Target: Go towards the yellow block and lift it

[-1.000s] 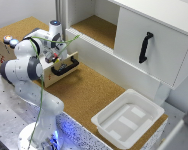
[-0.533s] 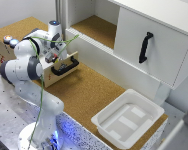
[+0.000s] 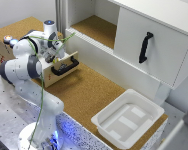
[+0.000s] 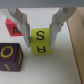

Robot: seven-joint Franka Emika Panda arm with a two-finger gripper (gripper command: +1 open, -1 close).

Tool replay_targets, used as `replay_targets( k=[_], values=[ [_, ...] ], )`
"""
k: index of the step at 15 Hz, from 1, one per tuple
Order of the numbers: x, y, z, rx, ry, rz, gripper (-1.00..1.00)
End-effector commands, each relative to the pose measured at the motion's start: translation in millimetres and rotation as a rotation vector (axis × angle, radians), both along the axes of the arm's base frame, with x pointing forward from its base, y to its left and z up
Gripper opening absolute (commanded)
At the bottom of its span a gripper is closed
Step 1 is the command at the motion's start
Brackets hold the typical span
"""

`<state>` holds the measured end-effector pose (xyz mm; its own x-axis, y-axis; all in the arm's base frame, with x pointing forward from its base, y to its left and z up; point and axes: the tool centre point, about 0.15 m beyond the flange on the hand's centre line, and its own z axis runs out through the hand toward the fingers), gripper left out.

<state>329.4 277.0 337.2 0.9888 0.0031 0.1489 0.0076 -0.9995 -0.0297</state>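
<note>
In the wrist view the yellow block (image 4: 41, 41), marked with the letters S and R, sits between my two fingers (image 4: 58, 26). The gripper (image 4: 41, 33) is closed to the block's width, and both fingers touch its sides. The block looks level with the blocks beside it. In the exterior view the gripper (image 3: 58, 59) hangs low over the open wooden drawer (image 3: 70, 59) at the exterior view's left. There the block shows between the fingers.
A red block (image 4: 13, 29) and a dark purple block with yellow letters (image 4: 10, 56) lie close beside the yellow one. The drawer's black handle (image 3: 64, 69) faces outward. A white tray (image 3: 128, 120) stands at the exterior view's lower right. A white cabinet door with a black handle (image 3: 144, 47) is at the right.
</note>
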Motion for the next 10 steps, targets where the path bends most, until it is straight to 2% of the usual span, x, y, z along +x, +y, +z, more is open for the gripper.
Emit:
replay_targets(
  k=[1,5,9,10],
  values=[
    [14,12,28,-0.091,-0.027,-0.006,-1.00],
    [13,26,69,-0.082,-0.090,0.055,-1.00],
    [13,53,130,-0.090,-0.227,0.166,-1.00],
    [13,61,143,-0.072,-0.250,0.211,-1.00]
  ],
)
